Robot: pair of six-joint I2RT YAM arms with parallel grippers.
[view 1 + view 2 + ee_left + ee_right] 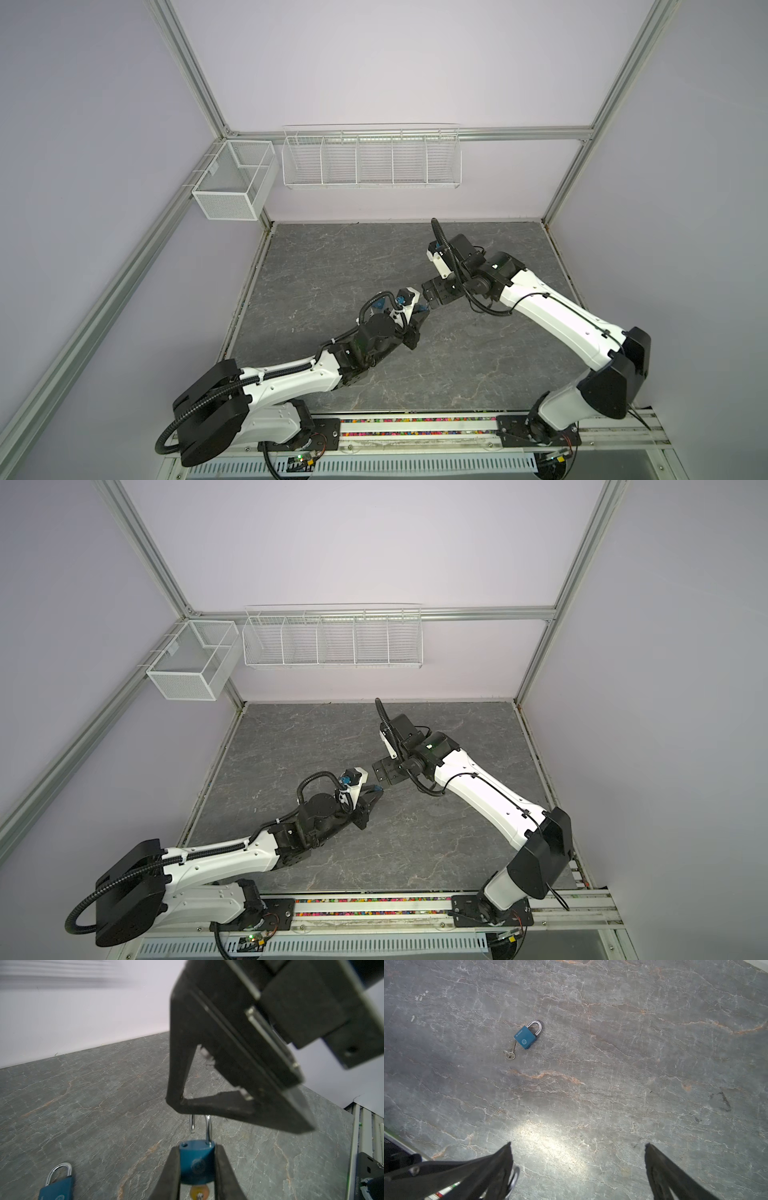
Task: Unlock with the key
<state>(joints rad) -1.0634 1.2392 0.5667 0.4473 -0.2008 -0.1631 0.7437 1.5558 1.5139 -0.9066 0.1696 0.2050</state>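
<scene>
My left gripper point(197, 1147) is shut on the body of a blue padlock point(196, 1162), held above the grey table. A brass-coloured key point(199, 1192) sticks out of the padlock's underside between my fingers. The silver shackle point(208, 1128) is raised, with one leg out of its hole. Its top is hidden behind a finger of my right gripper point(578, 1144). That gripper is open and hangs right over the shackle. In both top views the two grippers point(419, 311) point(429, 302) meet at mid-table, with the padlock point(376, 788) between them.
A second blue padlock point(526, 1036) lies flat on the table point(332, 266) with its shackle closed and a silver key point(510, 1055) in it; the left wrist view shows it too point(57, 1185). White wire baskets point(372, 160) point(232, 185) hang on the back wall.
</scene>
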